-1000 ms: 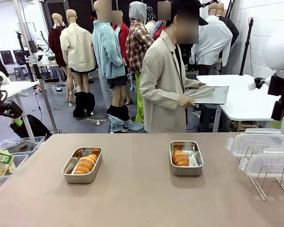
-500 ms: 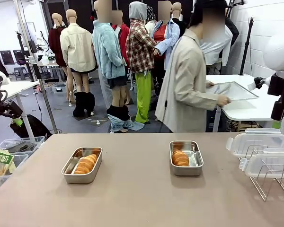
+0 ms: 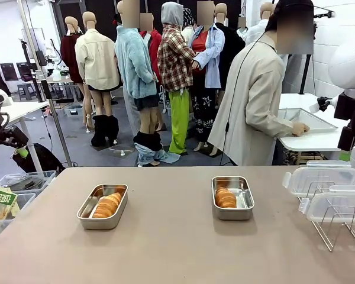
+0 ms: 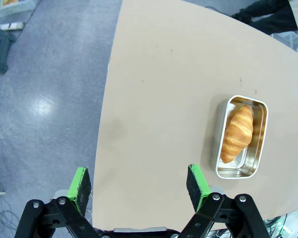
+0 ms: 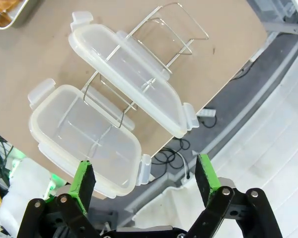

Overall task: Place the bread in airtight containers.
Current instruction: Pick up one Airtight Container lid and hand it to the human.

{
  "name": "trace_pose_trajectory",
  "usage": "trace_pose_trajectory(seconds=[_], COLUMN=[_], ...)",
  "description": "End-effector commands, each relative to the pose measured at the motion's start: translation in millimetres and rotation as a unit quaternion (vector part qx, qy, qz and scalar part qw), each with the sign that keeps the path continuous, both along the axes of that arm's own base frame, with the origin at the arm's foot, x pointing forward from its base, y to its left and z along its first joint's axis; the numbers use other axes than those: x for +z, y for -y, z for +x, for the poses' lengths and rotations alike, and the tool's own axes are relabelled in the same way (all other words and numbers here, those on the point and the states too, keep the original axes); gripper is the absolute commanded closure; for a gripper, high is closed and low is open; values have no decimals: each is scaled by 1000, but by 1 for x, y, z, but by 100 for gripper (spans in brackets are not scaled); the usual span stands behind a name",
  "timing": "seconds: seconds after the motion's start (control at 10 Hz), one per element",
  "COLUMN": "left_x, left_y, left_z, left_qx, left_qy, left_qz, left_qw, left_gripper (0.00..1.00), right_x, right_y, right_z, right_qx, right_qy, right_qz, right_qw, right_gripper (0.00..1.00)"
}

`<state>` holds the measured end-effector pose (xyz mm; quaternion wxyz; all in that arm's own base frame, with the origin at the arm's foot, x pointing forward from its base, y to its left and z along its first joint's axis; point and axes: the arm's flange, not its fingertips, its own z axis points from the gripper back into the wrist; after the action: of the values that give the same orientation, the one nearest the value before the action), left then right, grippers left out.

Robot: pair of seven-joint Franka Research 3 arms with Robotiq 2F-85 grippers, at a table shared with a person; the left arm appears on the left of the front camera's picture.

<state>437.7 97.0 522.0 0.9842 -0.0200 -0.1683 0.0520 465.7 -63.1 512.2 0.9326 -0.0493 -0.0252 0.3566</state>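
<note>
Two airtight containers stand open on the tan table, a left tin (image 3: 89,215) and a right tin (image 3: 244,199). Each holds one piece of bread: a golden roll (image 3: 107,205) in the left, another roll (image 3: 225,197) in the right. In the left wrist view, my left gripper (image 4: 139,181) hangs open high above the table's edge, with a tin (image 4: 258,144) and its roll (image 4: 237,133) off to one side. My right gripper (image 5: 145,173) is open above two clear lids (image 5: 131,74) (image 5: 84,139) that rest on the wire rack (image 5: 184,25).
The wire rack (image 3: 337,231) with both lids (image 3: 319,177) (image 3: 337,206) stands at the table's right edge. Beyond the far side a person (image 3: 254,112), turned away, rests a hand on a flat metal tray (image 3: 302,118) on a white table. Bins (image 3: 12,189) sit on the floor at left.
The person has walked to the right with the flat metal tray and set it on the white table behind. Neither arm, tin nor lid has moved.
</note>
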Motion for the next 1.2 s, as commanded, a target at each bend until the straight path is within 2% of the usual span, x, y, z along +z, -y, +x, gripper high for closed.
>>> trace_pose_trajectory(seconds=[0.0,1.1], left_x=[1,1], left_y=[-1,-1], left_z=[0,0], left_qx=[2,2], left_qy=[0,0], left_qz=[4,4], left_qw=[1000,1000], left_gripper=[0,0], right_x=[2,2], right_y=[-1,-1], right_z=[-1,-1], right_qx=[-7,-7], right_qy=[-6,-6], right_qz=[1,1], right_qw=[1000,1000], right_gripper=[0,0])
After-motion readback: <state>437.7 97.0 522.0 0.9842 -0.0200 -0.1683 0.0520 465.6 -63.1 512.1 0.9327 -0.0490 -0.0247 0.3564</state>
